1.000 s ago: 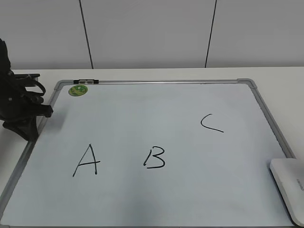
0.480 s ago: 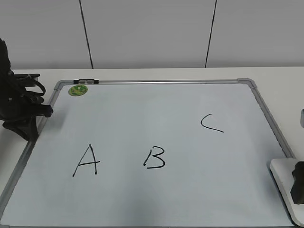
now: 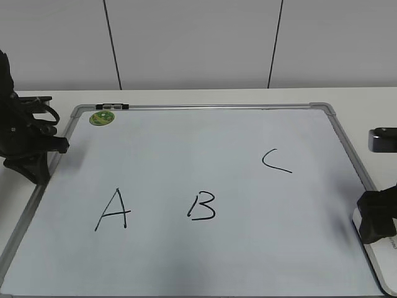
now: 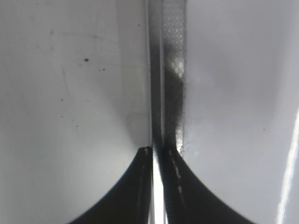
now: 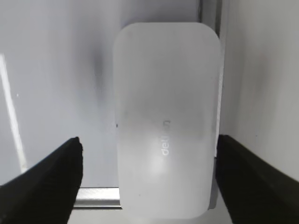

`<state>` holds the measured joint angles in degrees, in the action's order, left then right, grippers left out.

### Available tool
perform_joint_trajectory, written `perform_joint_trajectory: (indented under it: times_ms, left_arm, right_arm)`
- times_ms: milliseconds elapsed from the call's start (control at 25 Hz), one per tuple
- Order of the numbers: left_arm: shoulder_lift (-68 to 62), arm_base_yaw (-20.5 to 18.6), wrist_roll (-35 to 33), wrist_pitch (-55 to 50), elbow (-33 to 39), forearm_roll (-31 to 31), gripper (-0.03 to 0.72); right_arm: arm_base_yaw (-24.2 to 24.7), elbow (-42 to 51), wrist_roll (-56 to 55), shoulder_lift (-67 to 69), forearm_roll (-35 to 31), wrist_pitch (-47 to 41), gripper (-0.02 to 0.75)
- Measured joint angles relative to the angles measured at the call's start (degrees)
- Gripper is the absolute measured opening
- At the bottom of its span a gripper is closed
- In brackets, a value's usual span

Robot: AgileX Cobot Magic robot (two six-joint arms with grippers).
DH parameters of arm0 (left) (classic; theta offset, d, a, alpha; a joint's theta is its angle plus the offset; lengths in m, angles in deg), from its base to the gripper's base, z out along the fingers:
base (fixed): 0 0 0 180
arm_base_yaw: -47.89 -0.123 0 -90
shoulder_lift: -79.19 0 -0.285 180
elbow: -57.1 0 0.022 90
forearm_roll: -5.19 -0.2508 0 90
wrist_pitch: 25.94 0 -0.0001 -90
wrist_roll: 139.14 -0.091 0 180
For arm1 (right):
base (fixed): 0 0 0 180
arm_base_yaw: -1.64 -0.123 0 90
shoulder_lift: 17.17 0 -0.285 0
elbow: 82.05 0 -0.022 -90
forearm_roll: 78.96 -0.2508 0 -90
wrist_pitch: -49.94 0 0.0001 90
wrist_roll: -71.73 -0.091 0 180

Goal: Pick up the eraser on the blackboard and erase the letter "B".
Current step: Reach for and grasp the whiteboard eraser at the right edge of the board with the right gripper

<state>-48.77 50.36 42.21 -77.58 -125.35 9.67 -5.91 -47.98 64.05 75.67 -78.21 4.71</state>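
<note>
The blackboard (image 3: 205, 139) lies flat on the table, white with a grey frame. The letter "B" (image 3: 203, 207) is drawn in black at its lower middle. The white eraser (image 3: 383, 264) lies at the board's lower right corner, partly over the frame. My right gripper (image 3: 378, 218) hovers over it, open. In the right wrist view the eraser (image 5: 167, 116) lies between the two spread jaws of my right gripper (image 5: 147, 179), which do not touch it. My left gripper (image 3: 34, 162) rests at the board's left edge; its jaws (image 4: 159, 151) are shut and empty over the frame (image 4: 173, 70).
A black "A" (image 3: 113, 210) is left of the B and a "C" (image 3: 276, 160) is up to its right. A round green sticker (image 3: 102, 117) and a small dark clip (image 3: 113, 107) sit at the far left corner. White table surrounds the board; a wall stands behind.
My right gripper has come into the exterior view from the right and now covers the far end of the eraser. The left arm has not moved.
</note>
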Motion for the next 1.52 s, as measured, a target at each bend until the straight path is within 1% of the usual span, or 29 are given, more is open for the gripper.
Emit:
perform_joint_trajectory:
  times_ms: [360, 640, 1040, 1160, 1360, 1520]
  left_arm:
    - [0.00, 0.00, 0.00, 0.00, 0.00, 0.00, 0.044]
    - [0.00, 0.00, 0.00, 0.00, 0.00, 0.10, 0.044]
    - [0.00, 0.00, 0.00, 0.00, 0.00, 0.21, 0.043]
    - [0.00, 0.00, 0.00, 0.00, 0.00, 0.21, 0.043]
    - [0.00, 0.00, 0.00, 0.00, 0.00, 0.21, 0.043]
    - [0.00, 0.00, 0.00, 0.00, 0.00, 0.21, 0.043]
  right_arm:
    - [0.00, -0.71, -1.20, 4.00, 0.70, 0.32, 0.662]
    - [1.72, -0.83, -1.47, 4.47, 0.91, 0.74, 0.661]
    - [1.72, -1.45, -1.46, 8.67, 0.91, 0.94, 0.655]
    - [1.72, -1.45, -1.46, 9.40, 0.91, 0.99, 0.637]
    - [1.72, -1.45, -1.46, 9.66, 0.91, 0.99, 0.544]
    - [1.72, -1.45, -1.46, 9.66, 0.91, 1.08, 0.531]
